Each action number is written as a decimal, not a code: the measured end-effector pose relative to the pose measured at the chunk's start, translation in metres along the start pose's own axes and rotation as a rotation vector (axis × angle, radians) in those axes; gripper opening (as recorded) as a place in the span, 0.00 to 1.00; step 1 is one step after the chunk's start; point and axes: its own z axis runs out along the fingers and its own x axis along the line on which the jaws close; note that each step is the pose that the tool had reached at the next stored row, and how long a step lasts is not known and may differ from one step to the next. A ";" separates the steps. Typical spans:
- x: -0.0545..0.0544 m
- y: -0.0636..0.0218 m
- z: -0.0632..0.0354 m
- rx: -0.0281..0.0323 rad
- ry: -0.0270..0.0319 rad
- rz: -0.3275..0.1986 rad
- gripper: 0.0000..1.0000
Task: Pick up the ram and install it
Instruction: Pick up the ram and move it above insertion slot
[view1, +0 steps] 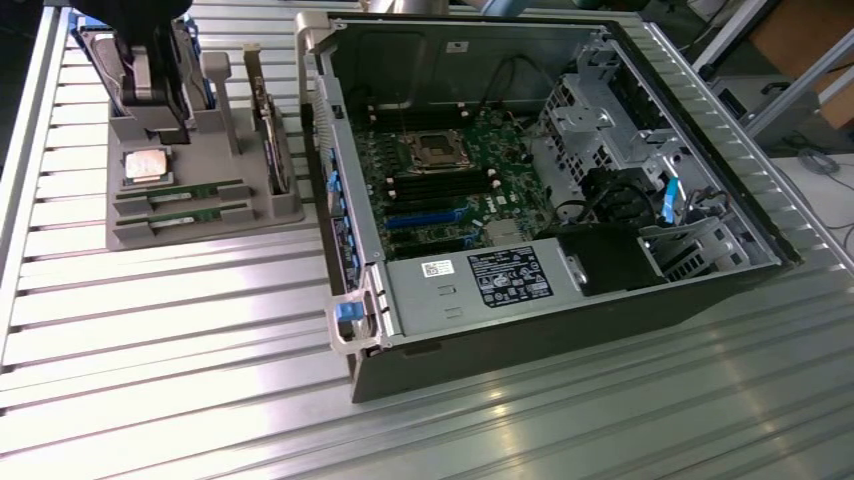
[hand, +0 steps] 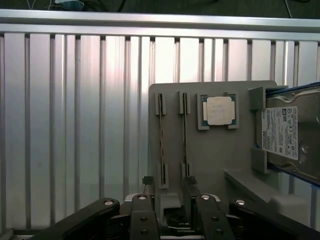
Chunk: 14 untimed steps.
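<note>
Wrist view: tool (hand: 175, 222) released, jaws wide, gripping nothing, hovering over one end of the grey holder (hand: 215, 165). Ram (hand: 184, 132) stands on edge in its slot, untouched, one end just ahead of the tool. Second ram (hand: 161, 145) sits in the next slot. CPU (hand: 219, 110) and drive (hand: 287, 132) share the holder. Ribbed aluminium worktop (hand: 75, 125). Open PC case (view1: 534, 200) is at exterior view's right of the holder.

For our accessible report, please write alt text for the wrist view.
The open black gripper hangs over a grey plastic holder on a ribbed aluminium table. The holder keeps two long, thin ram sticks on edge, a square silver CPU chip and a labelled hard drive.
</note>
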 end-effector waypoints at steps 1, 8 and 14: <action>0.000 0.0000 0.0031 -0.0001 0.0000 0.000 0.36; 0.004 0.0006 0.0232 -0.0001 0.0000 0.000 0.36; 0.008 0.0004 0.0494 -0.0001 0.0000 0.000 0.36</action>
